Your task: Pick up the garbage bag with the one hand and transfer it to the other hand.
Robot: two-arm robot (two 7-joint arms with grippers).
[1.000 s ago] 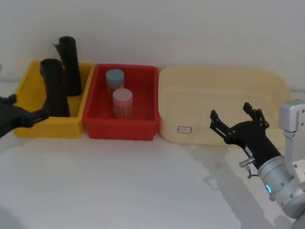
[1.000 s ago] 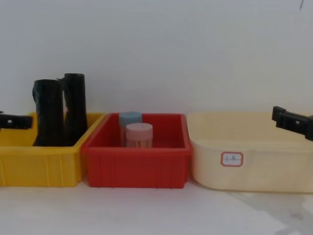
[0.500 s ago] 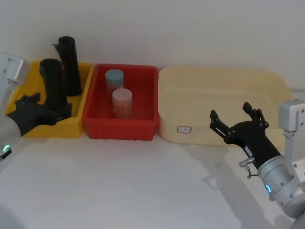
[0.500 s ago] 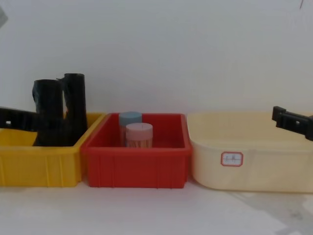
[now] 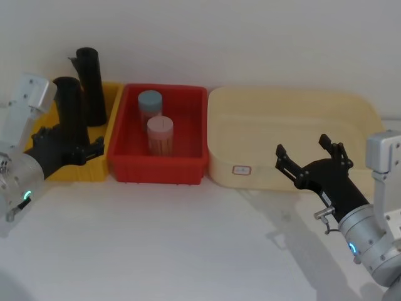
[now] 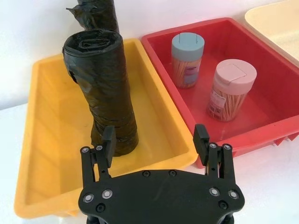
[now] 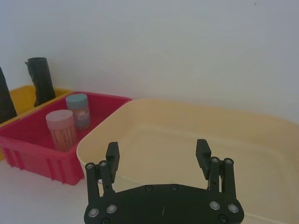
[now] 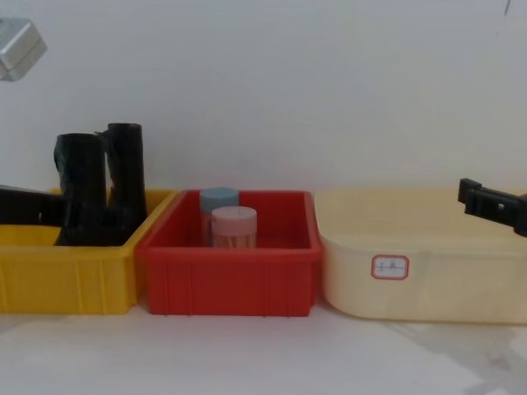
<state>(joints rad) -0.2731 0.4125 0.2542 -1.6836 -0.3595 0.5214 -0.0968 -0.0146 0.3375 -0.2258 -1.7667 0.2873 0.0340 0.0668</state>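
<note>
Forward comes the left pincer, spread wide, to the garbage bag; better centre the roll, squeeze mid-height; right pincer idles wide by the cream tub

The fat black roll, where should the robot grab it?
Probably around its middle, above the rim of the yellow bin, coming from the front with the open left gripper. The garbage bag stands upright, and the slimmer roll stands behind it, leaving the front free.
</note>
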